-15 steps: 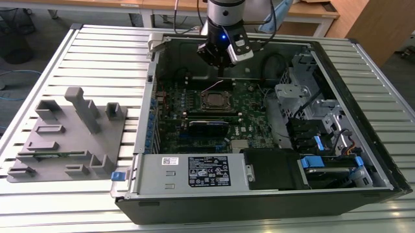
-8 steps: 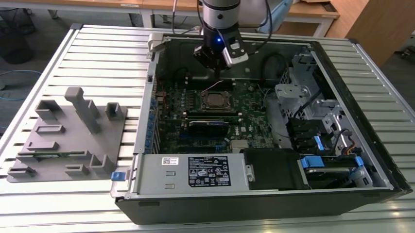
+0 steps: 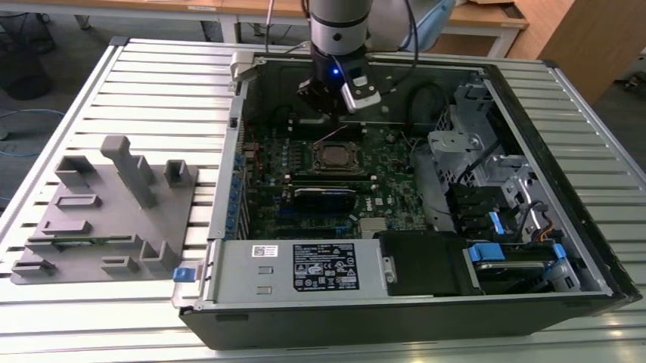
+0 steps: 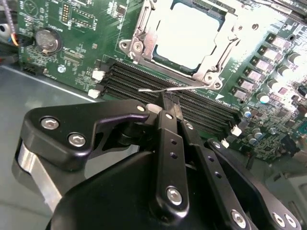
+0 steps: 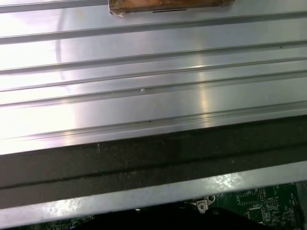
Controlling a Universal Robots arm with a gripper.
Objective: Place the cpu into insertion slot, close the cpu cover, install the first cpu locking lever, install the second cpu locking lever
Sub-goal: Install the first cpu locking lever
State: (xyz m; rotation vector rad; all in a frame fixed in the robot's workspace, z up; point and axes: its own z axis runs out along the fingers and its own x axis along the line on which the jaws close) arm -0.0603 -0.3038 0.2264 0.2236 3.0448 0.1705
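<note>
Silver-grey cpu [image 4: 187, 33] lies in the insertion slot [image 3: 334, 157] under the lowered cpu cover [image 4: 144, 36]. Your end effector [image 4: 169, 103], fingers pressed together and gripping nothing, meets the thin locking lever [image 4: 154, 90]. You're on a lever step, I judge, and seating it calls for a steady downward push.

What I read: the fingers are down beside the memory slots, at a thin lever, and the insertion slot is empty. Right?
Not quite. The insertion slot is not empty: the second wrist view shows the cpu seated in it, framed by the cpu cover. The rest stands: the fingers are beside the memory slots, at the thin lever.
</note>
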